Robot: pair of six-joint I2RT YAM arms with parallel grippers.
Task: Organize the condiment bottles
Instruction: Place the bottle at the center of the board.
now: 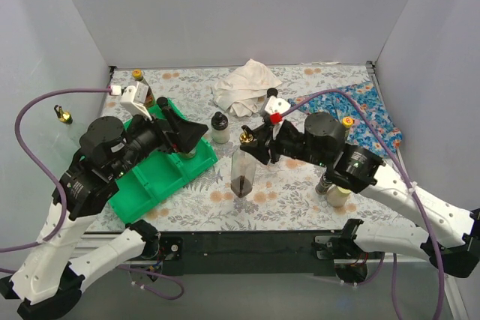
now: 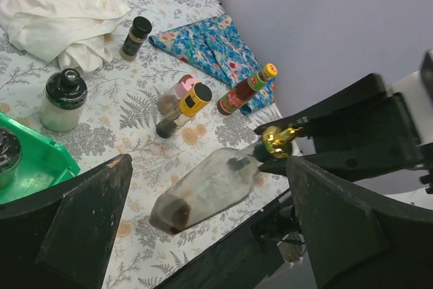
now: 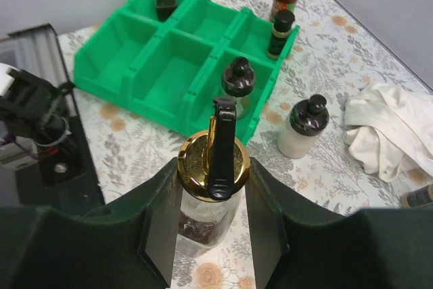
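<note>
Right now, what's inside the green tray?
The green tray holds a round-capped bottle in a near compartment and a small dark bottle in the corner one. Something dark sits in a far compartment; I can't tell what. From above, the left arm hides most of the tray.

Desk (image 1: 292, 194) has the tray (image 1: 146, 185) on its left half. Right of the tray: tall bottle (image 1: 241, 174), with short jar (image 1: 219, 129) just beside the tray's right corner. Behind-right of the tray, well apart: cloth (image 1: 244, 88).
</note>
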